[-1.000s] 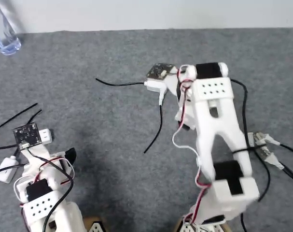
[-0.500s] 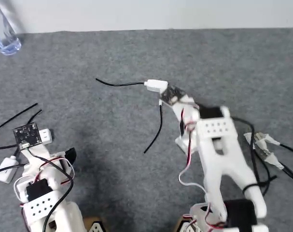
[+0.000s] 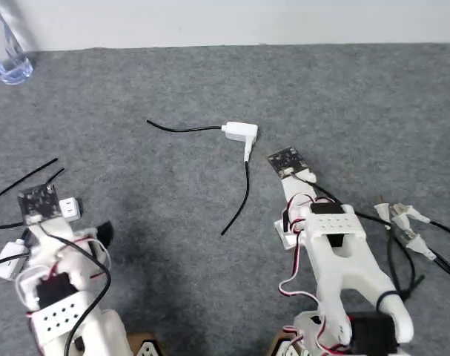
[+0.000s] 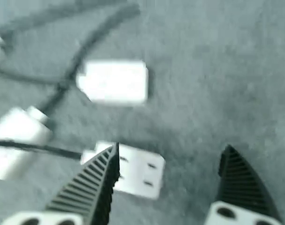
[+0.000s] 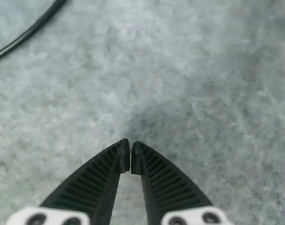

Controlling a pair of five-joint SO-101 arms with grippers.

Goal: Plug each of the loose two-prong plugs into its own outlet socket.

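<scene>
A white socket block [image 4: 135,171] with slot pairs lies on the grey carpet just ahead of my open left gripper [image 4: 168,161], close to one finger [image 4: 93,187]. Beyond it are a second white block [image 4: 115,82] and a white plug [image 4: 20,131] on a black cord. From above, the socket block [image 3: 67,210] and that plug [image 3: 6,261] sit beside the left arm. A white plug-and-socket piece [image 3: 241,133] with black cords lies mid-table. My right gripper [image 5: 129,154] is shut on nothing, over bare carpet. Three loose plugs [image 3: 402,220] lie right of the right arm.
A clear bottle [image 3: 6,52] stands at the far left corner. Black cords [image 3: 239,196] trail across the middle of the carpet, and one [image 5: 25,33] crosses near the right gripper. More cords [image 3: 21,182] run off the left edge.
The right arm has drawn back from the white plug-and-socket piece toward the near edge, leaving it on the carpet. The left arm has shifted slightly.
</scene>
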